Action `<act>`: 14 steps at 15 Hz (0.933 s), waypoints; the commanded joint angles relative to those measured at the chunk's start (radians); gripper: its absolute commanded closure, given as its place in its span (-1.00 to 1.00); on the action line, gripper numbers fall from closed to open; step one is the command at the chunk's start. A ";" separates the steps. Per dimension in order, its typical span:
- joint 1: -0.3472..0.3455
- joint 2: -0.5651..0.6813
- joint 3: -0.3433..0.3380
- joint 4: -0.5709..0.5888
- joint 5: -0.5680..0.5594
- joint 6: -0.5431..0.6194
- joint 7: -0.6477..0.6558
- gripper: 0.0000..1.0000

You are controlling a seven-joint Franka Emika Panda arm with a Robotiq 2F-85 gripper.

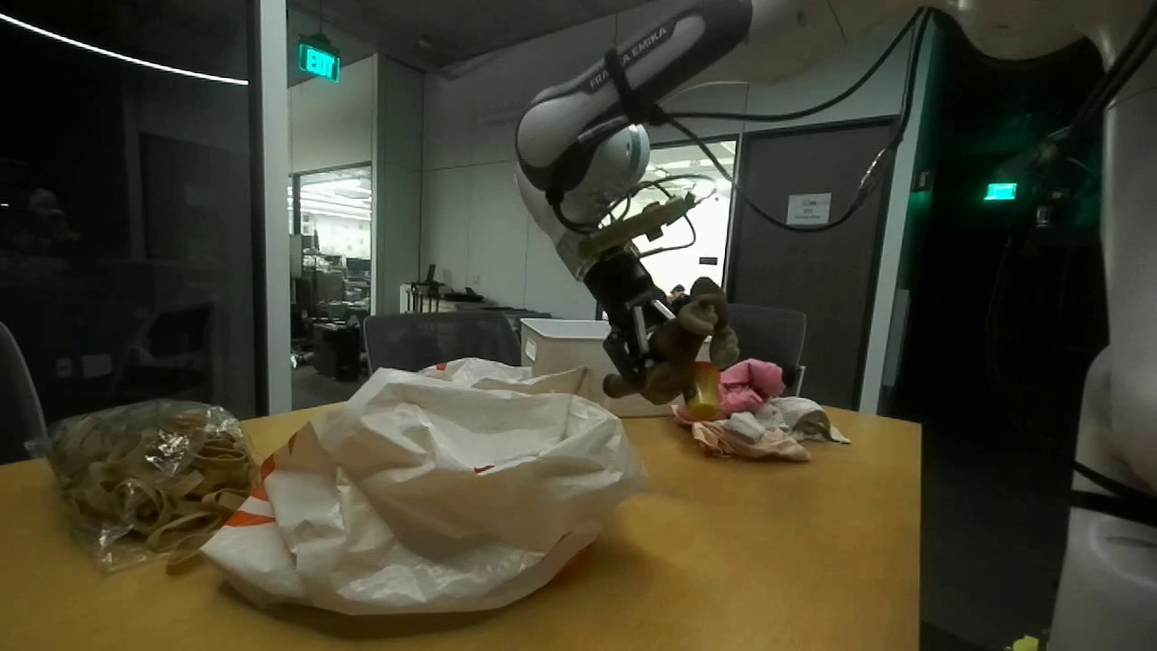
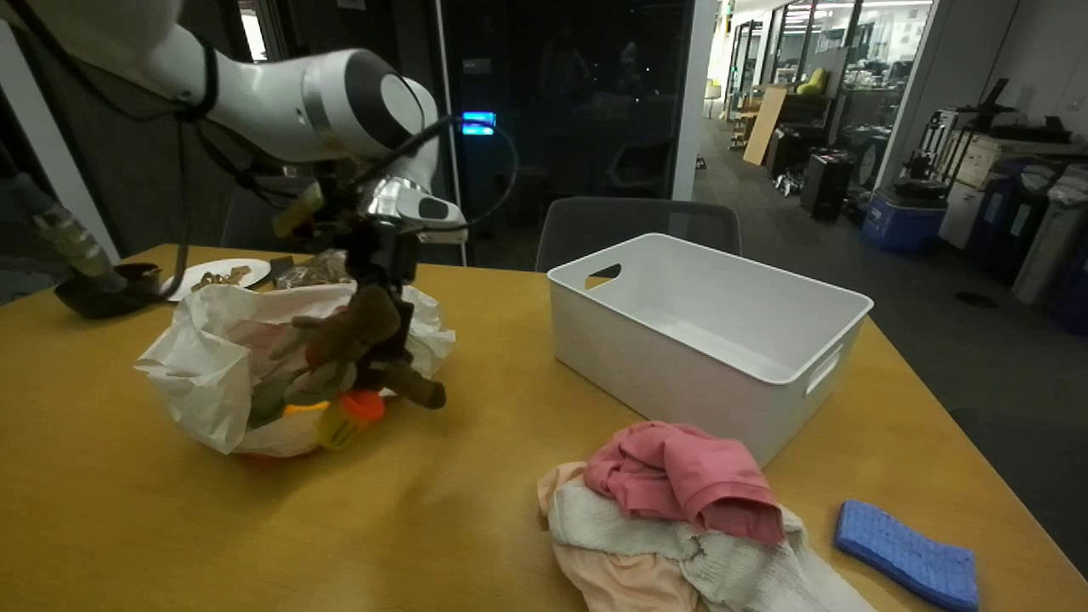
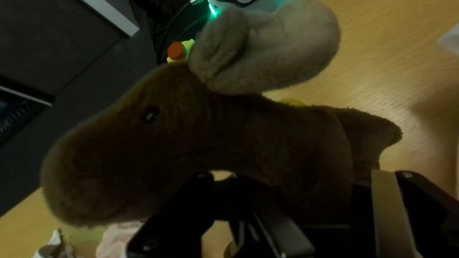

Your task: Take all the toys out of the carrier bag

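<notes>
Plush toy [image 3: 161, 136]: brown and paler tan
Tub [image 2: 338, 427]: yellow, orange-red lid [image 2: 364, 405]
Carrier bag [image 1: 452, 515]: white, with orange-red markings
Bin [image 2: 659, 374]: white
Clothes [image 2: 680, 480]: pink, off-white, peach
Sponge-like block [image 2: 905, 552]: blue
Surface [image 1: 759, 551]: yellow-brown, wood-grained

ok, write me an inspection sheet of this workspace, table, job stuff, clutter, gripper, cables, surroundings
Surface: wooden table, dimly lit.
Bag: crumpled, mouth open, contents partly hidden.
Toy: brown plush, gripped, near the bag's mouth.
Tub: yellow with an orange lid, tilted, below the toy; what supports it is unclear.
Bin: upright on the table.
Clutter: cloths heaped beside the bin, blue block, plate, bowl, clear bag.
Gripper: closed on the toy.
Cables: loop from the arm; one hangs across the plate in an exterior view, depth unclear.
Surroundings: chairs, door, exit sign.
</notes>
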 commanded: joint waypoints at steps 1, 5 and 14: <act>-0.025 0.069 -0.048 -0.052 -0.015 0.087 0.110 0.92; -0.028 0.189 -0.094 -0.038 -0.062 0.283 0.230 0.92; 0.008 0.183 -0.098 0.014 -0.100 0.334 0.325 -0.05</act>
